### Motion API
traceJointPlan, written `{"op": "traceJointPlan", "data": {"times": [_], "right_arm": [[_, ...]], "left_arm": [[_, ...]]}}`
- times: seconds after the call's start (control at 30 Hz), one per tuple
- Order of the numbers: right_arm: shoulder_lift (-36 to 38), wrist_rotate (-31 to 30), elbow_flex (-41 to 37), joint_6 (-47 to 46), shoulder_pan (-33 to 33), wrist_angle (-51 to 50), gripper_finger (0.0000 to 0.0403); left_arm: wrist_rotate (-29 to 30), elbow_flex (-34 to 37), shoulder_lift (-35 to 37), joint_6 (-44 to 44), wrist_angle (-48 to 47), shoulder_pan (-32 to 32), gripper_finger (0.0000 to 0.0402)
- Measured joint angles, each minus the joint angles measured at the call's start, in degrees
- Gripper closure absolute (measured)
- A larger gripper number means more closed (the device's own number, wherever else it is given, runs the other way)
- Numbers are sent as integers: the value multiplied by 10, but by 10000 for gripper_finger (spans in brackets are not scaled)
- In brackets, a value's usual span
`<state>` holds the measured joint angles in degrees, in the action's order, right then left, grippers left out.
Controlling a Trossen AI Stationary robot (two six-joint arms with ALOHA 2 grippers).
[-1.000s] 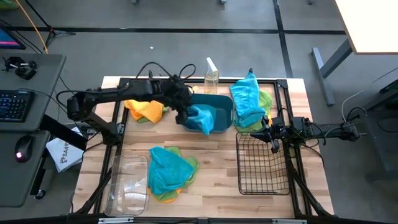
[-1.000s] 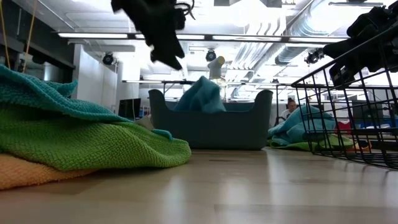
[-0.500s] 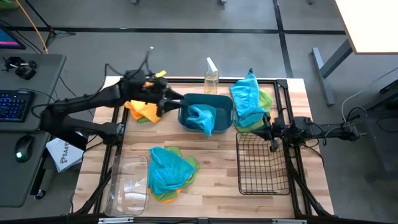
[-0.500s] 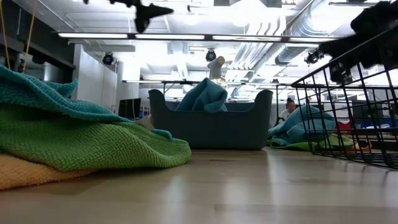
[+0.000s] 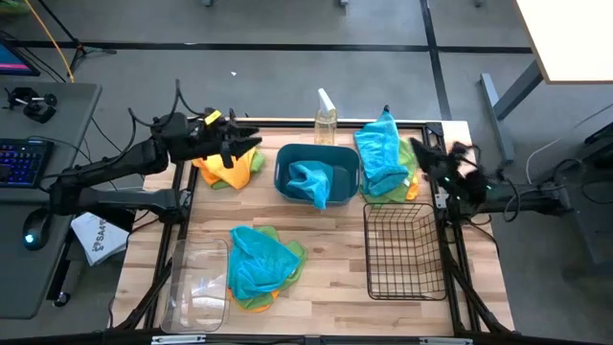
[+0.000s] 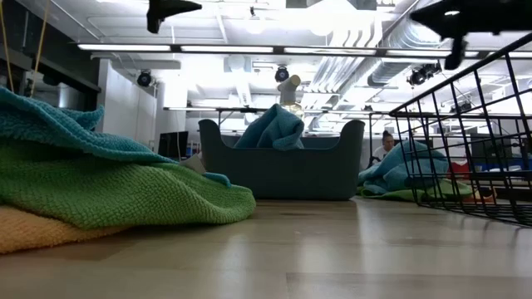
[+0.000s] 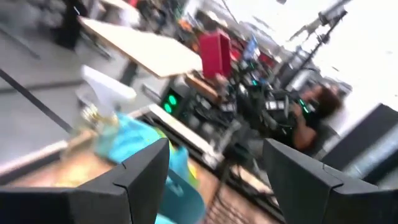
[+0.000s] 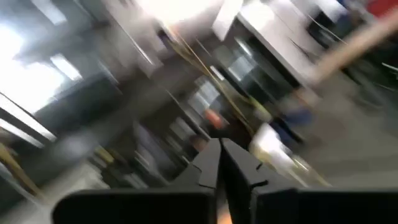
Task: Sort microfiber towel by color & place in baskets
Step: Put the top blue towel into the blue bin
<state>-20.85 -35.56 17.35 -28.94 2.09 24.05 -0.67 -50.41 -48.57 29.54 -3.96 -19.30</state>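
Note:
The teal tub (image 5: 287, 165) stands at the table's far middle with a turquoise towel (image 5: 313, 182) heaped in it, one corner drooping over its near rim. My left gripper (image 5: 247, 146) (image 7: 214, 180) is open and empty, in the air above an orange and green towel pile (image 5: 225, 165) left of the tub. My right gripper (image 5: 421, 153) (image 8: 222, 163) is shut and empty, raised beside the far-right pile, whose turquoise towel (image 5: 381, 153) lies on green and orange ones. A third pile (image 5: 259, 264) lies at near centre, turquoise on top.
The black wire basket (image 5: 402, 278) stands near right and the clear bin (image 5: 196, 287) near left. A clear spray bottle (image 5: 326, 120) stands at the far edge behind the tub. Bare wood lies between the tub and the near pile. A person (image 7: 317, 109) shows beyond the table.
My left gripper has let go of the turquoise towel, which now lies in the teal tub, and has drawn back up and toward the table's left, over the orange pile. My right gripper has risen and swung toward the far edge, tipping upward.

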Motion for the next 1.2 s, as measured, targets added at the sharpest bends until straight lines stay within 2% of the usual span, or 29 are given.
{"op": "traceJointPlan", "data": {"times": [0.17,0.23,0.3,0.43,0.6,0.73,1.03,1.2], "right_arm": [[-124,30,202,-103,112,-474,300],[-177,49,254,-133,168,-594,259],[-227,91,280,-145,224,-655,225],[-319,214,287,-145,317,-662,193],[-424,264,287,-132,391,-662,190],[-480,323,287,-126,420,-666,190],[-559,248,287,-126,427,-653,190],[-598,259,287,-70,427,-608,193]], "left_arm": [[14,0,0,-20,17,-26,157],[13,0,0,-20,13,-42,157],[0,0,0,-19,7,-57,157],[-53,0,0,-39,-4,-89,157],[-118,0,0,-58,-13,-121,157],[-154,0,0,-81,-13,-141,157],[-156,0,0,-112,-27,-162,157],[-142,0,0,-97,-26,-163,157]]}}
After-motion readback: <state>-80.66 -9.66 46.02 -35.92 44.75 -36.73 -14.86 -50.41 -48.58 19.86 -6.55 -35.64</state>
